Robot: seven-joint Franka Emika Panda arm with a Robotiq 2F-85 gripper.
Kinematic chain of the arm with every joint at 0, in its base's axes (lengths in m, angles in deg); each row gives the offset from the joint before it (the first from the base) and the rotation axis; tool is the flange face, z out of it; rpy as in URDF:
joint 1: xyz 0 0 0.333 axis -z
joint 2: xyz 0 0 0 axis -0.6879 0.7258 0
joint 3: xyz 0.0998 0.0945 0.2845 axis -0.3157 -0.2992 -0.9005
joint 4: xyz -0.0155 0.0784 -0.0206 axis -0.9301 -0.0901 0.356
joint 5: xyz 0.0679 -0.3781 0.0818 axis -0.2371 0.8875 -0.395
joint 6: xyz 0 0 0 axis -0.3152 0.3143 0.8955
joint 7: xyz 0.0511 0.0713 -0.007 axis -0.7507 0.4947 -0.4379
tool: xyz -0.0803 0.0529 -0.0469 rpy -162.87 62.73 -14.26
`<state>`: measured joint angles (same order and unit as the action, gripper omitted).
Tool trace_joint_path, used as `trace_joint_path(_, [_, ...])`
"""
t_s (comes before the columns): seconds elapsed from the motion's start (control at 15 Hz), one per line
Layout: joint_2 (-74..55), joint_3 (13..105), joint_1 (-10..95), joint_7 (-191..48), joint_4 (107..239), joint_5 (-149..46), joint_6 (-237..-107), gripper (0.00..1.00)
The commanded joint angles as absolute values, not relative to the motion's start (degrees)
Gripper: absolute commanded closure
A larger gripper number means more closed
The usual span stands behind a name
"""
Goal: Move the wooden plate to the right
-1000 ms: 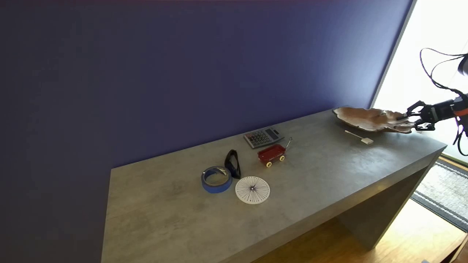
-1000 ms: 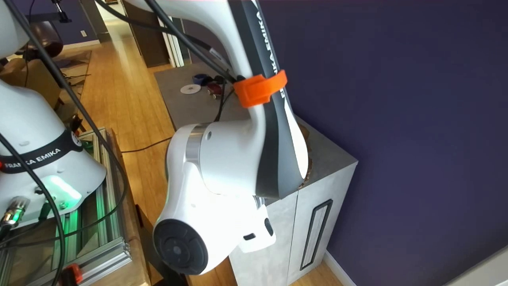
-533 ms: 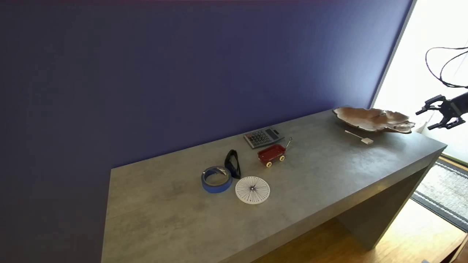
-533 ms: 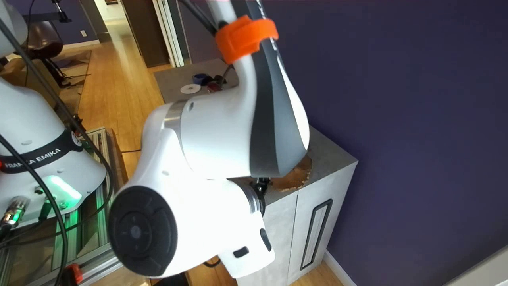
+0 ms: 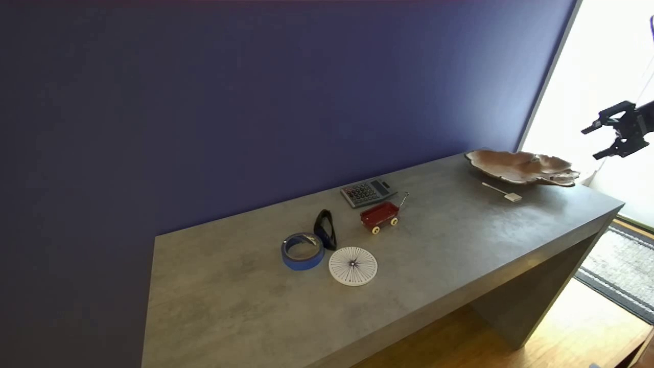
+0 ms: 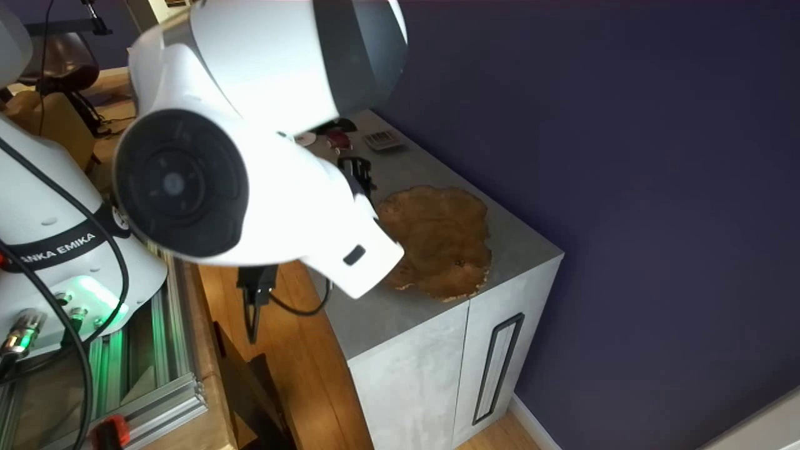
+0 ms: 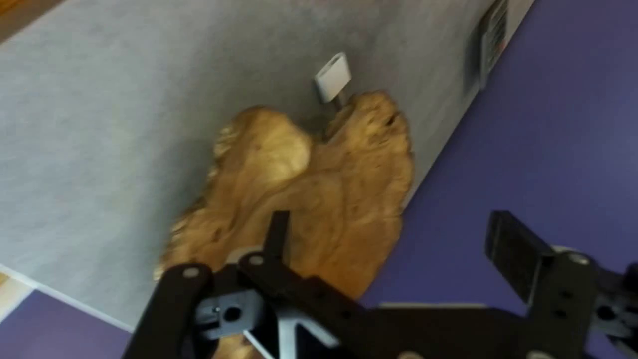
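Observation:
The wooden plate [image 5: 516, 166], brown with a wavy rim, rests on the grey table near its far end. An exterior view from above shows most of its surface [image 6: 440, 240], with the white arm over part of its edge. My gripper [image 5: 589, 144] is open, raised off the plate and beyond its end, with nothing between the fingers. In the wrist view the gripper [image 7: 390, 218] has its jaws wide apart. There one finger [image 7: 277, 234] overlaps the plate [image 7: 319, 199] and the opposite one stands before the purple wall. The gripper's own body hides the plate's lower part there.
A white adapter [image 5: 512, 197] lies close beside the plate. Farther along the table are a calculator [image 5: 365, 193], a red toy wagon [image 5: 379, 214], a black object [image 5: 325, 230], a blue tape ring [image 5: 302, 258] and a white disc [image 5: 352, 273]. A purple wall [image 6: 594, 156] borders the table.
One second ago my gripper's fingers were at the plate's rim. They have spread apart, and the gripper has backed off and risen. The plate stays where it was.

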<state>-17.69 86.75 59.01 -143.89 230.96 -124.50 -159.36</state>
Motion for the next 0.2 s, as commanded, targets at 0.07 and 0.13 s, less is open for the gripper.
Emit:
trace_joint_path(0.07, [-22.65, 79.98, 60.52, -142.63, 233.88, -122.05, -158.60, 0.00])
trace_joint_path(0.13, [-24.28, 78.34, 59.77, -141.92, 235.00, -121.40, -158.50, 0.00])
